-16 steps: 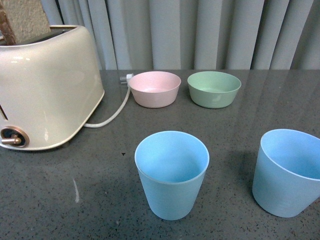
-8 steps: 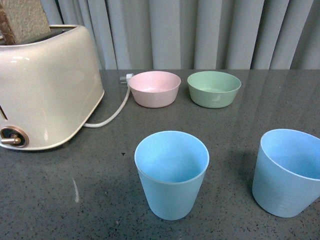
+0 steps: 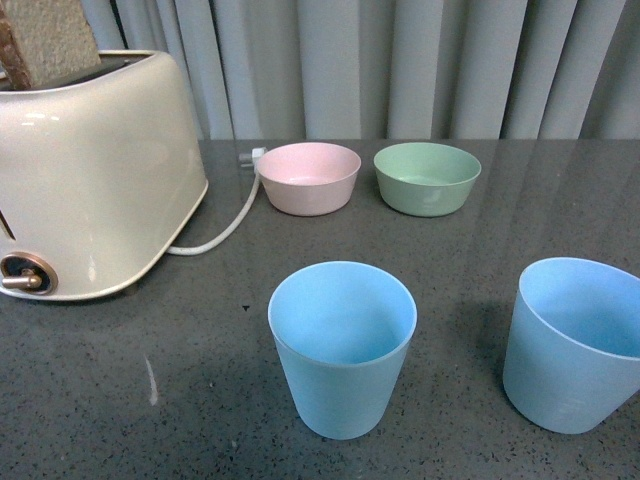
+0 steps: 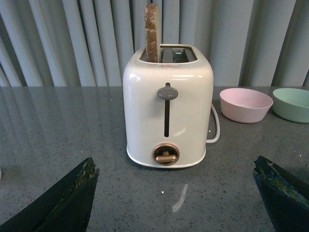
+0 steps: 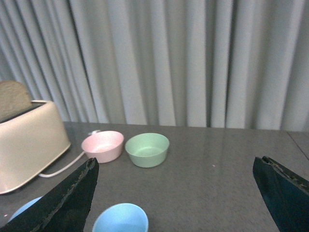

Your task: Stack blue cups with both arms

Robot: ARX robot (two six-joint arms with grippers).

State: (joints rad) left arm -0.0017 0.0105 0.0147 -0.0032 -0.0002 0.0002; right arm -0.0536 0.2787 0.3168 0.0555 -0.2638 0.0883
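Note:
Two light blue cups stand upright and empty on the dark grey table (image 3: 120, 400). One cup (image 3: 342, 350) is in the middle near the front. The other cup (image 3: 572, 345) is at the right edge of the front view. Neither arm shows in the front view. My left gripper (image 4: 175, 166) is open and empty, facing the toaster, with no cup in its view. My right gripper (image 5: 175, 166) is open and empty above the table. One blue cup (image 5: 120, 220) lies below it between the fingers, and the rim of the other cup (image 5: 21, 208) peeks out beside one finger (image 5: 72, 198).
A cream toaster (image 3: 90, 170) with a slice of bread (image 3: 50, 40) stands at the left, and its white cord (image 3: 225, 230) runs toward a pink bowl (image 3: 310, 177). A green bowl (image 3: 427, 178) sits beside the pink one. Grey curtains (image 3: 400, 60) hang behind the table.

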